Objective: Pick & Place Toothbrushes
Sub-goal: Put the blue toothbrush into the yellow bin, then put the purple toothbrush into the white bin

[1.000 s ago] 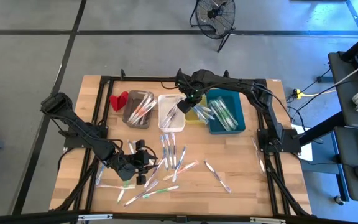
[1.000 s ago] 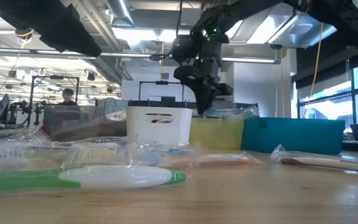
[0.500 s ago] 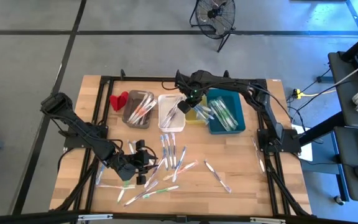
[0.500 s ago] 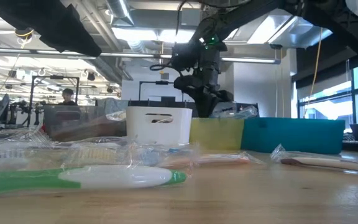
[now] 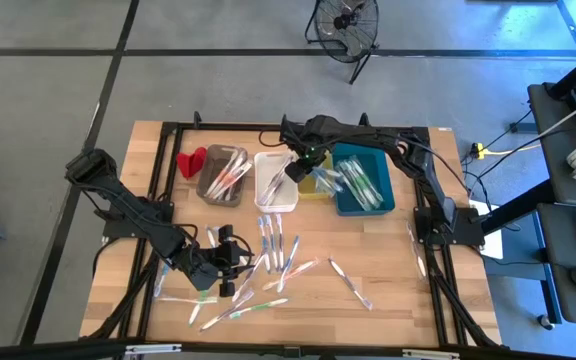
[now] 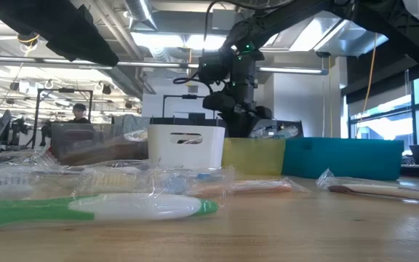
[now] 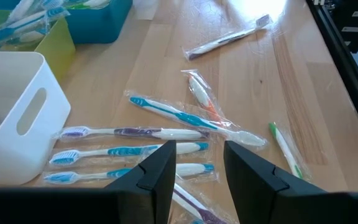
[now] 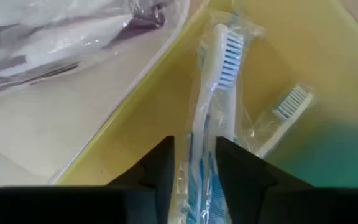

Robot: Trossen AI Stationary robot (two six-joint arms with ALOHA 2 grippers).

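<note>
High view: the wooden counter fills the middle of the frame. Across its upper part stand four bins in a row: a grey bin, a white bin, a yellow bin and a teal bin, with a small red object left of the grey one. The right pincer hangs at the border between the white and yellow bins. The left pincer sits low in the lower-left part of the frame, among loose toothbrushes scattered over the lower middle of the counter. More toothbrushes lie in the bins.

Low view: the right pincer shows at upper centre, just above the yellow bin, beside the white bin. A wrapped green-and-white toothbrush lies across the lower left foreground.

Left wrist view: the left pincer has its jaws parted with nothing between them, above blue, purple and orange wrapped toothbrushes on the counter.

Right wrist view: a wrapped blue-and-white toothbrush runs between the fingers of the right pincer into the yellow bin; whether the jaws grip it or have let go, I cannot tell.
</note>
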